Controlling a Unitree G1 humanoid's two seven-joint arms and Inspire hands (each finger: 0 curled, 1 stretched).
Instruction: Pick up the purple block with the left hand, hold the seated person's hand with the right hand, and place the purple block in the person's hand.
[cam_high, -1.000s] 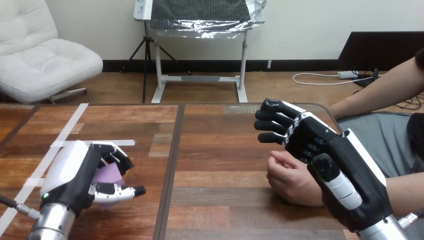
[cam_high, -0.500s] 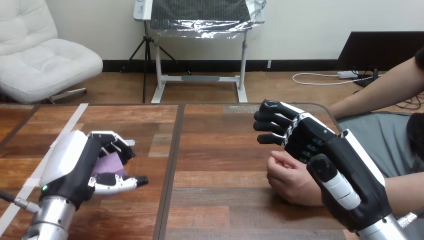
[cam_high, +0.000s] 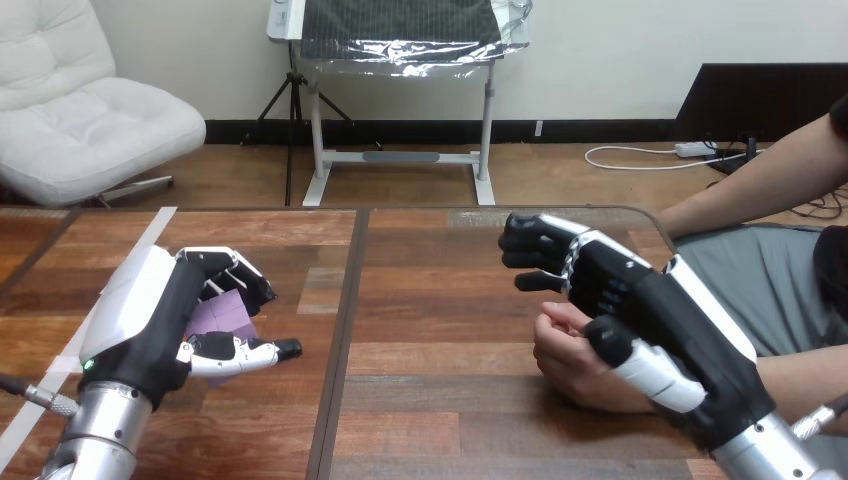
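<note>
Two changes: purple block (cam_high: 222, 318) being lifted in clenched left hand (cam_high: 150, 330), right hand (cam_high: 640, 300) being moved over person's hand (cam_high: 575, 362), grip unclear.

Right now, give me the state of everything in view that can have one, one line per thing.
purple block: gripped between the fingers and thumb of the left hand.
left hand: shut on the purple block, above the wooden table.
right hand: open, fingers relaxed, over the person's hand and not closed round it.
person's hand: loosely curled, holding nothing, resting on the wooden table.
</note>
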